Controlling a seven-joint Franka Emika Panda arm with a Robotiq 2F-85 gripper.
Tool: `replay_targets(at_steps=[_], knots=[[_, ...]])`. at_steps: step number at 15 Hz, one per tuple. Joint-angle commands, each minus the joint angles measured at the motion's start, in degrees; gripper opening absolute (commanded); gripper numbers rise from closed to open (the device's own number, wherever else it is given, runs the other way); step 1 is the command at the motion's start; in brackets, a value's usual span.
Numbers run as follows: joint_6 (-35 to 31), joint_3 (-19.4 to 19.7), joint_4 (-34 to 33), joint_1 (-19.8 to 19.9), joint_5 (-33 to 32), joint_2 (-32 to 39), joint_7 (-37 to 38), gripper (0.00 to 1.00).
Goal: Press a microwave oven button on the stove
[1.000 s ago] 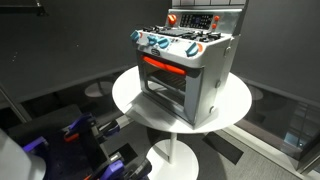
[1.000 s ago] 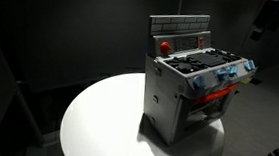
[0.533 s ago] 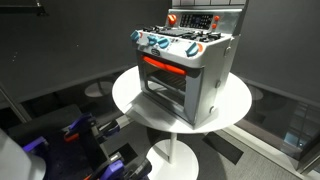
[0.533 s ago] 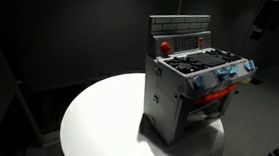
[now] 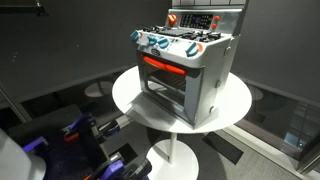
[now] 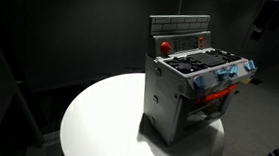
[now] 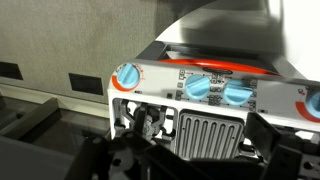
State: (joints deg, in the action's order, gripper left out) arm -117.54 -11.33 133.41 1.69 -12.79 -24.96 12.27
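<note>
The stove [image 5: 185, 70] is a small silver-grey toy with a red bar handle, blue-white knobs, black burners and an upright back control panel [image 5: 205, 20]. It stands on a round white table [image 5: 235, 105] and shows in both exterior views [image 6: 189, 87]. The wrist view is upside down and shows the stove [image 7: 205, 95] close from above, with handle, knobs and burner grille. My gripper [image 7: 190, 160] hangs in the air above it, touching nothing, its dark fingers [image 7: 285, 140] wide apart and empty. A dark shape that may be the gripper [image 6: 270, 16] sits high beyond the stove's front.
The table [image 6: 101, 125] stands on a single pedestal in a dark room. Cabled equipment with blue parts [image 5: 85, 135] sits low beside it. A floor with dark patches [image 7: 80, 85] shows below the stove in the wrist view.
</note>
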Motion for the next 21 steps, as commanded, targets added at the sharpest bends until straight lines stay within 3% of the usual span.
replay_targets(at_steps=[1,21], knots=[[0.21,1.06,-0.11,-1.25,-0.54,0.14,0.44,1.0],[-4.48,3.9,-7.39,-0.38,-1.14,8.19,0.93,1.0]])
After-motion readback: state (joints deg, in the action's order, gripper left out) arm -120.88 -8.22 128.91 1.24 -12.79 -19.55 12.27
